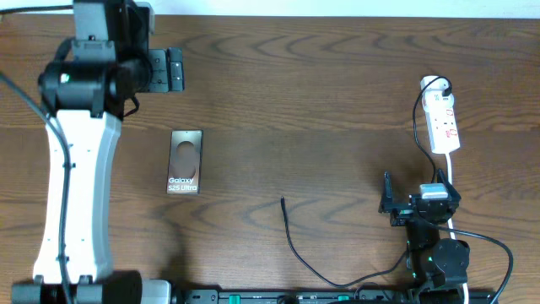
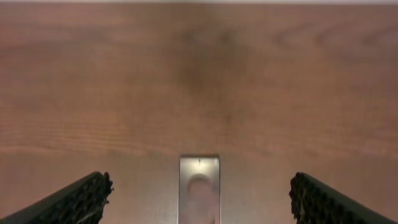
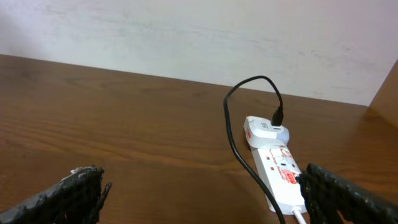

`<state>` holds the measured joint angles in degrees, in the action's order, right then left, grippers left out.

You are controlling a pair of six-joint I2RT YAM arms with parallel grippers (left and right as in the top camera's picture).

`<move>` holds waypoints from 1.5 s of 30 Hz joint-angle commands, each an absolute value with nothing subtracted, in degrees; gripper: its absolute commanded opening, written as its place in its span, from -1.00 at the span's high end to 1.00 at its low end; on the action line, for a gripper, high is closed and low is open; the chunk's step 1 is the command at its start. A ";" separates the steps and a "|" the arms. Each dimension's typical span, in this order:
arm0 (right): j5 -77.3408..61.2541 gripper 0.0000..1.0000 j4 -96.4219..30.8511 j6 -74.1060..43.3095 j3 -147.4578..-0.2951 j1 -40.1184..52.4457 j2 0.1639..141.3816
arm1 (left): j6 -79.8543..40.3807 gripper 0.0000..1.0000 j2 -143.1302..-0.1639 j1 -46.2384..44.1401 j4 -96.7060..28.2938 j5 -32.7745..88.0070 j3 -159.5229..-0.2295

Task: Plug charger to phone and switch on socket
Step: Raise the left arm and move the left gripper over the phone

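Note:
The phone [image 1: 186, 161] lies flat on the wooden table, left of centre, screen up; its top end also shows in the left wrist view [image 2: 199, 196]. My left gripper [image 1: 175, 70] [image 2: 200, 182] is open and empty, above the table beyond the phone's far end. The charger cable's free tip [image 1: 283, 201] lies mid-table, and the cable curves toward the front edge. The white socket strip [image 1: 443, 118] [image 3: 283, 171] lies at the right, with a plug and black cable [image 3: 233, 137] in its far end. My right gripper [image 1: 420, 198] [image 3: 202, 180] is open and empty, near the strip's cord end.
The left arm's white body [image 1: 76, 194] stretches along the table's left side. The strip's white cord [image 1: 451, 181] runs toward the right arm's base. A pale wall [image 3: 186, 37] stands behind the table's far edge.

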<state>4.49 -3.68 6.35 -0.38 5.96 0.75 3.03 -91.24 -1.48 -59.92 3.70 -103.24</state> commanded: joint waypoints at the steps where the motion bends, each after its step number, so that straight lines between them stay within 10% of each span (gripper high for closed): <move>1: 4.36 -0.98 -3.92 6.72 -0.32 6.00 0.67 | 3.38 -0.88 -94.17 -1.04 -63.70 3.86 -104.66; 45: 4.36 -0.98 -3.92 6.72 -0.32 6.00 0.71 | 2.79 -0.89 -98.08 -1.04 -63.77 3.97 -83.35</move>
